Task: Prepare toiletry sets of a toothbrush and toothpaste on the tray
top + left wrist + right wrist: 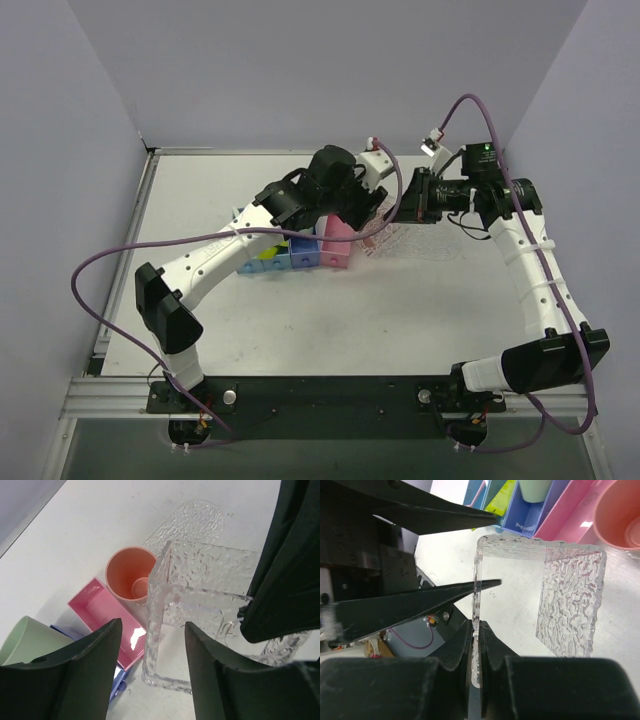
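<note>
Right fingers [454,649] are pinched tight on the thin edge of the clear tray [570,605] and hold it stood up on its side at the centre of the right wrist view. Left fingers [90,670] stand apart at the bottom of the left wrist view. A corner wall of the tray rises in the gap between them, touching neither as far as can be seen. In the top view both arms meet at upper centre, just right of the row of bins, over the white desk [330,310]. Whether the tray's lower edge rests on the desk cannot be told. Left of the tray in the left wrist view are an upright orange cup [131,572], a pink box [100,612] and, at the lower left edge, a green cup [25,637]. A lime-yellow toothpaste tube [502,497] lies in a blue bin [520,517] at the top of the right wrist view.
</note>
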